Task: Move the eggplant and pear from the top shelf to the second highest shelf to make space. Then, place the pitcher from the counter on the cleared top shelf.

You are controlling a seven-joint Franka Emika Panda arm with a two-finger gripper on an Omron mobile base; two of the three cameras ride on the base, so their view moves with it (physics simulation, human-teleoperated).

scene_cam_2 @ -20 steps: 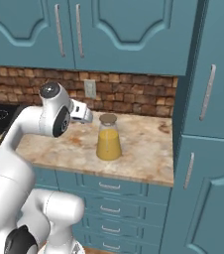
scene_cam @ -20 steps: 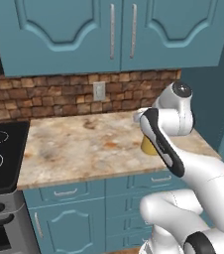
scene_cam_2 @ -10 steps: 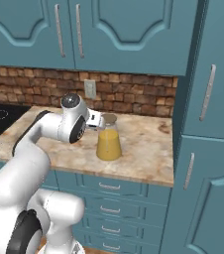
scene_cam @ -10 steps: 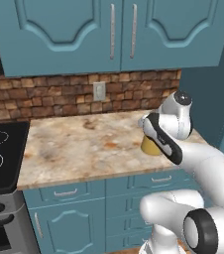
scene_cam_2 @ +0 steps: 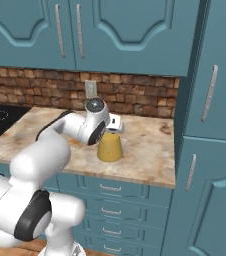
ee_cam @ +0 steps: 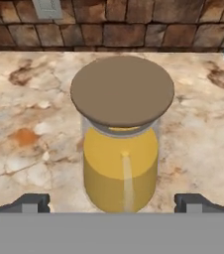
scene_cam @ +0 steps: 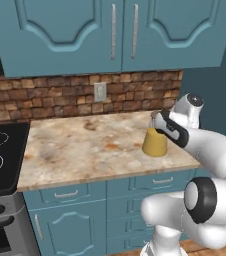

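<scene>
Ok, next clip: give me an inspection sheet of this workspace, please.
Surface: counter, beige marbled stone, brick wall behind.
Job's things: pitcher upright on the counter, yellow, brown lid on.
Clutter: nothing seen.
Tool: open, tips either side of the pitcher, just short of it.
Cables: nothing seen.
Surroundings: wall outlet, stovetop at left, teal cabinets above, drawers below.
</scene>
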